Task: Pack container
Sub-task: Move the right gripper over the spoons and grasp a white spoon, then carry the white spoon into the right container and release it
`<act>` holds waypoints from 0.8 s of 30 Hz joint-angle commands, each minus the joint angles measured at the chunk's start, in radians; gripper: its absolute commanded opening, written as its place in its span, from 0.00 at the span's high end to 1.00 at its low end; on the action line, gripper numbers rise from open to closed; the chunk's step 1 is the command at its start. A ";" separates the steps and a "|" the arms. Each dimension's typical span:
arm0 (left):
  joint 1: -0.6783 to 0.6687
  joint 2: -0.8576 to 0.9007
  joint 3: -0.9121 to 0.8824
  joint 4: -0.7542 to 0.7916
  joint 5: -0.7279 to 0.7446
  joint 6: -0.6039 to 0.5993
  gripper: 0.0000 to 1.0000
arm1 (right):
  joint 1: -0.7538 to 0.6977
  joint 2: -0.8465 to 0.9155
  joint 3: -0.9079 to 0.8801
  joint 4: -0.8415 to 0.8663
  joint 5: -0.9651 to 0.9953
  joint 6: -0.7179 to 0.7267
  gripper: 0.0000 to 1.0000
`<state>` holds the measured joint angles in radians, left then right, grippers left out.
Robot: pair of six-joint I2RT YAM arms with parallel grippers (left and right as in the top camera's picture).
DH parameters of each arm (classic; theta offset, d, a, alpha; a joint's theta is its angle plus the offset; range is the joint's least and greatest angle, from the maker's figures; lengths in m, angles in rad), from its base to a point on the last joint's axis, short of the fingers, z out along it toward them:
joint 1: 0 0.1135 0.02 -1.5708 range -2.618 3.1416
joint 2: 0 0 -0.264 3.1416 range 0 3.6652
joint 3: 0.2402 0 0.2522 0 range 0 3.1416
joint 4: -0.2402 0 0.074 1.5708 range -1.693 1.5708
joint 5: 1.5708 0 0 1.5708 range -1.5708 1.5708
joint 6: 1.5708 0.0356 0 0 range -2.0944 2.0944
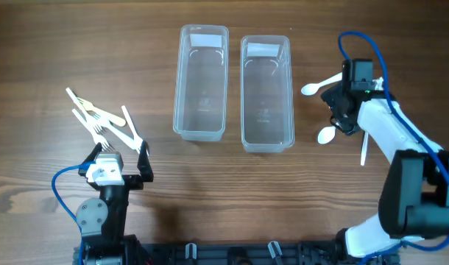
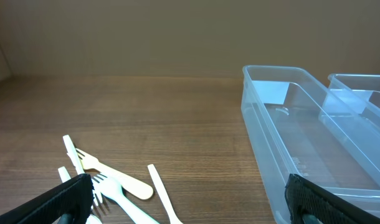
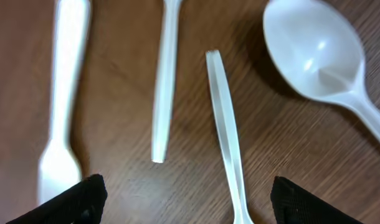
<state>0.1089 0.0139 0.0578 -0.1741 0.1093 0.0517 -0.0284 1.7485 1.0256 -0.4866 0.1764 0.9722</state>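
Two clear plastic containers [image 1: 201, 81] [image 1: 267, 92] stand side by side at the table's middle, both with nothing in them. A pile of white plastic forks [image 1: 103, 121] lies at the left. My left gripper [image 1: 119, 156] is open just in front of the pile; in the left wrist view the forks [image 2: 109, 183] lie ahead of the left gripper [image 2: 190, 208], with the near container [image 2: 302, 137] to its right. My right gripper [image 1: 346, 103] hovers open over white spoons [image 1: 316, 87] at the right. The right wrist view shows a spoon bowl [image 3: 314, 43] and a thin handle [image 3: 226, 124] below the right gripper [image 3: 187, 199], nothing gripped.
Another spoon [image 1: 326, 135] and a loose white handle [image 1: 364, 147] lie near the right arm. Two more white handles [image 3: 165, 81] [image 3: 62, 93] show on the wood in the right wrist view. The second container [image 2: 364, 99] stands to the right of the first.
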 commanded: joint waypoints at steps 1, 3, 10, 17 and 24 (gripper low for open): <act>-0.006 -0.007 -0.006 0.003 0.002 0.020 0.00 | -0.004 0.074 0.013 0.004 -0.016 0.023 0.16; -0.006 -0.007 -0.006 0.003 0.002 0.020 0.00 | -0.004 0.134 0.013 0.003 -0.017 0.023 0.14; -0.006 -0.007 -0.006 0.003 0.002 0.020 0.00 | -0.004 0.230 0.013 -0.037 -0.021 0.023 0.79; -0.006 -0.007 -0.006 0.003 0.002 0.020 0.00 | -0.005 0.170 0.013 -0.150 0.042 -0.036 0.96; -0.006 -0.007 -0.006 0.003 0.002 0.020 0.00 | 0.024 -0.319 0.014 -0.213 0.118 -0.351 0.96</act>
<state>0.1089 0.0139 0.0578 -0.1741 0.1093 0.0517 -0.0315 1.6135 1.0290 -0.7071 0.2680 0.7918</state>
